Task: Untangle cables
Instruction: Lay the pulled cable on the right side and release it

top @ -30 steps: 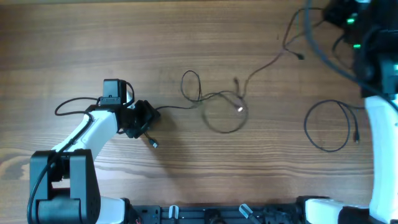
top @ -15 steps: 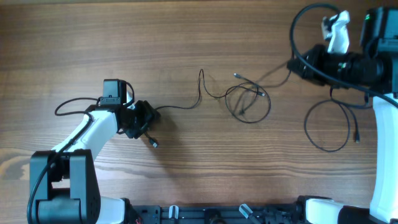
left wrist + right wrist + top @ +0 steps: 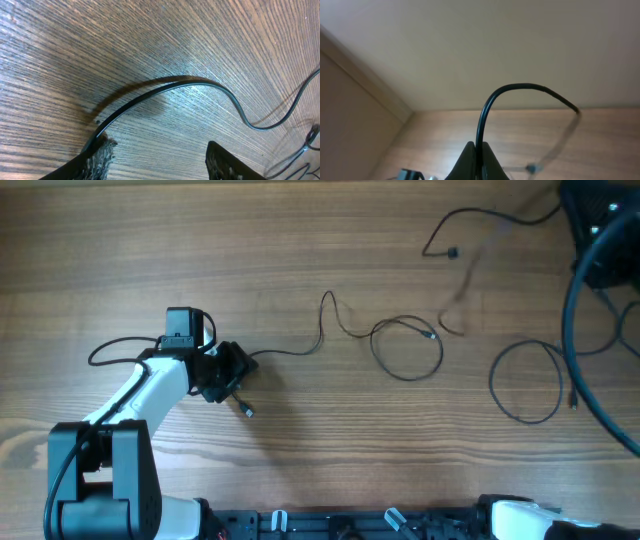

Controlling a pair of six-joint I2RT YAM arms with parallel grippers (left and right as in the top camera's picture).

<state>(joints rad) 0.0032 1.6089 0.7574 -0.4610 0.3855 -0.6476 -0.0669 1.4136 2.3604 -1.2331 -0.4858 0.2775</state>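
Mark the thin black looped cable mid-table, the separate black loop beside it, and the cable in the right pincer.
thin black looped cable mid-table (image 3: pixel 405 379): overhead view, bottom of its loop.
separate black cable loop (image 3: pixel 491 385): overhead view, left edge.
black cable (image 3: pixel 520 85) held by right pincer (image 3: pixel 476 152): right wrist view, top of arch.

a looped cable (image 3: pixel 405 379) is laid centrally, a second loop (image 3: pixel 492 385) at its 3 o'clock, a third cable (image 3: pixel 452 252) at 1 o'clock.

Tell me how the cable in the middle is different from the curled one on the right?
The middle cable stretches out long, with a small loop; the right cable is one big curl. The middle cable's end reaches the left gripper; the right cable touches no gripper. Both are thin, black and lying on the table.
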